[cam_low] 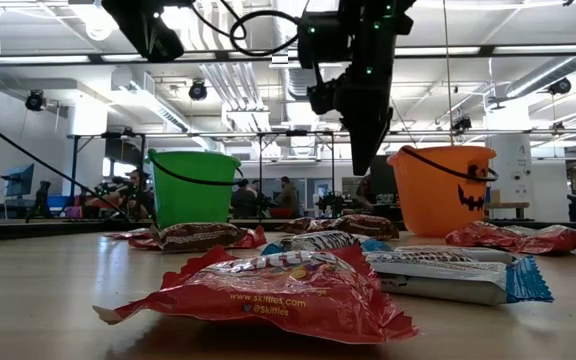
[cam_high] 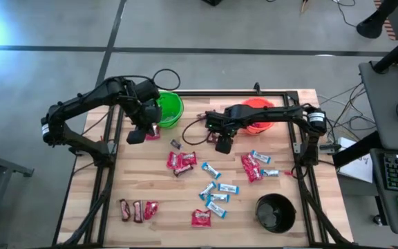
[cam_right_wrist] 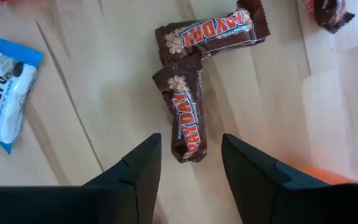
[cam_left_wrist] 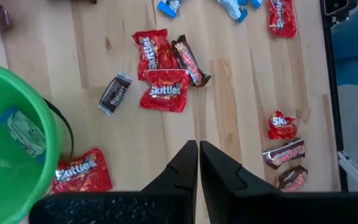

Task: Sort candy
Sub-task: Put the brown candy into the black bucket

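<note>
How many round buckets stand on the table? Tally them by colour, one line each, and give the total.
green round plastic bucket: 1
orange round plastic bucket: 1
black round plastic bucket: 1
Total: 3

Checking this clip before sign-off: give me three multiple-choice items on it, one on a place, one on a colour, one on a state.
1. The green bucket stands at the table's:
A. left far part
B. right near corner
C. centre

2. The bucket nearest the right tool is:
A. black
B. orange
C. green

3. The left tool is:
A. open
B. shut on a bar
C. shut, empty

A: high view shows it by the left arm.
B: the orange bucket sits beside it.
C: its fingers meet with nothing between.
</note>
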### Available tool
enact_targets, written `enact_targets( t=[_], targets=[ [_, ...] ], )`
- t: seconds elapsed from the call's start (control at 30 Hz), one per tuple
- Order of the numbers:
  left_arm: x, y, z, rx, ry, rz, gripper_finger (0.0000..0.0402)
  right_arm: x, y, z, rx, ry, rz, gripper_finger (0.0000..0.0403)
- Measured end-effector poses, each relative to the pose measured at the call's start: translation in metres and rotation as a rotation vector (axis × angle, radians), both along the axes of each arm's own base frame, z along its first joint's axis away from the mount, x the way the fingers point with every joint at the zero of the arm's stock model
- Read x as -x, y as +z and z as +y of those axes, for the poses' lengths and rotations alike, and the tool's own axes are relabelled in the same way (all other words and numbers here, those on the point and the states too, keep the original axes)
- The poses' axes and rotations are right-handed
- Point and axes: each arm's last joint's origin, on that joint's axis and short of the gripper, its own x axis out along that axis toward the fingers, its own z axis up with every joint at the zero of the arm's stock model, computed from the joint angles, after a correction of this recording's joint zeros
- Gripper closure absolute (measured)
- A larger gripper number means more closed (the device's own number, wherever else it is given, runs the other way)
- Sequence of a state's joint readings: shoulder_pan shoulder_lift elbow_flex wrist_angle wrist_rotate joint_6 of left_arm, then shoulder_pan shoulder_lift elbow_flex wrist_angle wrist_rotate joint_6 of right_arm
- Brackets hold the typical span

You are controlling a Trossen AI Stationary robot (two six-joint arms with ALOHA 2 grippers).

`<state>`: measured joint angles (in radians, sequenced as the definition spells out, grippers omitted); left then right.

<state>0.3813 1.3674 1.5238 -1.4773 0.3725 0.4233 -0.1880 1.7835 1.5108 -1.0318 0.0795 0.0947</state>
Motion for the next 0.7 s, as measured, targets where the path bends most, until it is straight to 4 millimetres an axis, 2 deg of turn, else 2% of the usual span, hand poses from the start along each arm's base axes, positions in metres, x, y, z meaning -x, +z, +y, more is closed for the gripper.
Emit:
enact_targets(
  t=[0.53,0.7],
  targets=[
    [0.0032,-0.0016,0.002,-0.104,-0.012,0.057,0.0402,-0.0011,-0.006,-0.0084,-0.008,-0.046,0.008,0.0238],
    [0.0033,-0.0016,0.002,-0.104,-0.012,0.057,0.0402,-0.0044,-0.0054,-0.0079,0.005,0.042,-0.016,0.0244]
  ],
)
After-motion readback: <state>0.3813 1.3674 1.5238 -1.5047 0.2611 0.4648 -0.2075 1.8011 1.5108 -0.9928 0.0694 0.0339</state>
